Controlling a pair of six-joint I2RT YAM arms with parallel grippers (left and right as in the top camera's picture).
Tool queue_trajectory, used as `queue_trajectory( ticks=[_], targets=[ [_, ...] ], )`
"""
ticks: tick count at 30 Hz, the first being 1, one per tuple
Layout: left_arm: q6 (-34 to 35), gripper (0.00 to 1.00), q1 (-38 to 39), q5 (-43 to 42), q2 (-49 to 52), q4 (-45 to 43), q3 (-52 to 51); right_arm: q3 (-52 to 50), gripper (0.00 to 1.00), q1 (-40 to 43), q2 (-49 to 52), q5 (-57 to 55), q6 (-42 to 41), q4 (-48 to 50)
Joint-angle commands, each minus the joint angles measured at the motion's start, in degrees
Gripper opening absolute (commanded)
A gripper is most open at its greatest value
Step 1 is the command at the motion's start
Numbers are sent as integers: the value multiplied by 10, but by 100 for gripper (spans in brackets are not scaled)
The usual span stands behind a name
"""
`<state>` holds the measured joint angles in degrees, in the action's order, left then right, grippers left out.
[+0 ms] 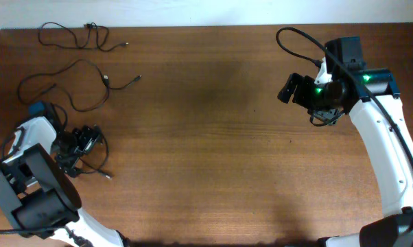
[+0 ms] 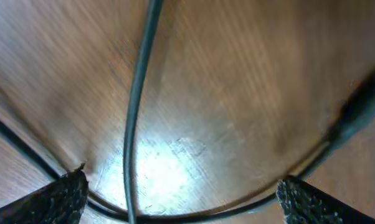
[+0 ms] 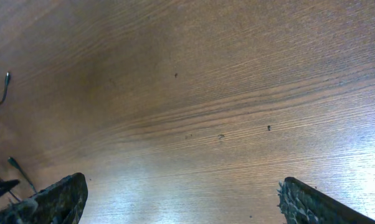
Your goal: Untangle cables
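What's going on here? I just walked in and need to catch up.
The robot is sorting out three thin black cables on a table. The top cable and middle cable lie loose at the far left. The left claw stands open over the third cable, not gripping it. The right claw hangs open above bare wood.

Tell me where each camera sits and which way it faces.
Overhead: above the table, facing straight down; three cables at left, left arm, right arm in view.
Left wrist: on the left arm, facing down close to the wood; open left gripper fingertips straddle one cable.
Right wrist: on the right arm, facing across the wood toward cable ends; open right gripper fingertips show.
Shared: overhead and left wrist both show that cable.
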<state>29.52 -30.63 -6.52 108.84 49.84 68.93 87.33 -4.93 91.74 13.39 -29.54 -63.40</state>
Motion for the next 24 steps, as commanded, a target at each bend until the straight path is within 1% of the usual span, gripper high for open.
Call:
queue_trajectory(
  ticks=[1, 2, 4, 6, 7, 8, 10, 12, 14, 16, 18, 19, 20, 22, 24],
  targets=[
    [-7, 93, -3, 27, -42, -59, 42, 9, 99, 1, -3, 5, 4, 1],
    [-7, 91, -3, 40, -42, -94, 42, 9, 99, 1, -3, 5, 4, 1],
    [-7, 84, -5, 82, -38, -135, 42, 9, 99, 1, -3, 5, 4, -1],
    [-7, 72, -12, 138, -37, -165, 42, 9, 99, 1, -3, 5, 4, -2],
    [-7, 66, -13, 153, -35, -173, 42, 9, 99, 1, -3, 5, 4, -2],
    [-7, 64, -13, 156, -30, -181, 42, 9, 99, 1, -3, 5, 4, -1],
    [-7, 69, -14, 157, -12, -198, 42, 9, 98, 1, -3, 5, 4, -1],
    [-13, 69, -19, 163, 20, -220, 42, 9, 99, 1, -3, 5, 4, -7],
    [-59, 72, -19, 177, 40, -233, 42, 9, 99, 1, -3, 5, 4, -10],
    [-69, 71, -19, 226, 51, -235, 42, 9, 99, 1, -3, 5, 4, -9],
    [-69, 66, -21, 237, 57, -239, 42, 9, 99, 1, -3, 5, 4, -9],
    [-69, 59, -22, 237, 63, -246, 42, 9, 99, 1, -3, 5, 4, -9],
    [-69, 56, -22, 237, 66, -246, 42, 9, 99, 1, -3, 5, 4, -9],
    [-69, 54, -22, 238, 79, -246, 42, 9, 99, 1, -3, 5, 4, -9],
    [-69, 57, -23, 239, 95, -252, 42, 9, 99, 1, -3, 5, 4, -12]
  ],
)
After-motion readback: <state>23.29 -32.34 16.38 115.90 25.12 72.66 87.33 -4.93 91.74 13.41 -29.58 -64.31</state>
